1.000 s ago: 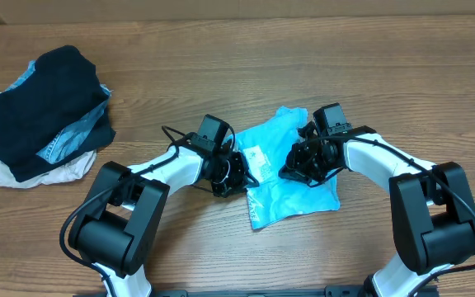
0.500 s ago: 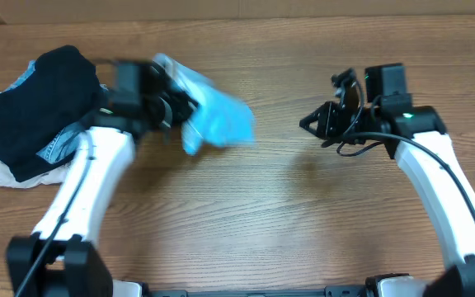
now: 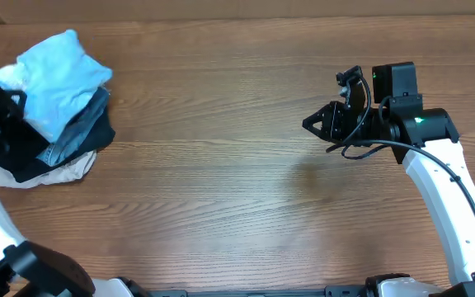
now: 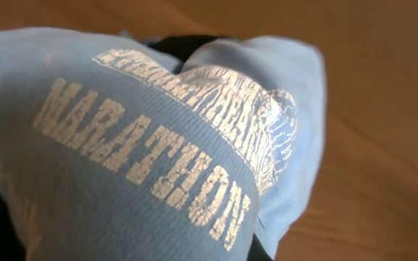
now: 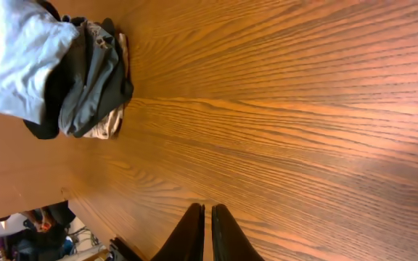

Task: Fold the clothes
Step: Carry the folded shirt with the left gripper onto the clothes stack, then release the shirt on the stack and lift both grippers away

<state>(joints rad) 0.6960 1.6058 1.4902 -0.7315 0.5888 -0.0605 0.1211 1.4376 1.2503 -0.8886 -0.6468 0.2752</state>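
Note:
The light sky-blue T-shirt (image 3: pixel 60 70) hangs from my left gripper above the pile of clothes at the table's far left. Under it are a black garment (image 3: pixel 19 157), a denim-blue one (image 3: pixel 79 136) and a cream one (image 3: pixel 60 171). My left gripper (image 3: pixel 11 99) is at the shirt's left edge. The left wrist view is filled by the blue cloth (image 4: pixel 122 145) and its pale "MARATHON" lettering, which hides the fingers. My right gripper (image 3: pixel 310 124) hovers shut and empty over bare table at the right (image 5: pixel 207 206).
Wood-grain table (image 3: pixel 221 190) stretches between the pile and the right arm. The pile shows small at the top left of the right wrist view (image 5: pixel 85 80). The table's far edge runs along the top.
The left arm swung the blue T-shirt from the table's middle to the far left and over the pile. The right arm let go of the shirt and lifted back to the right.

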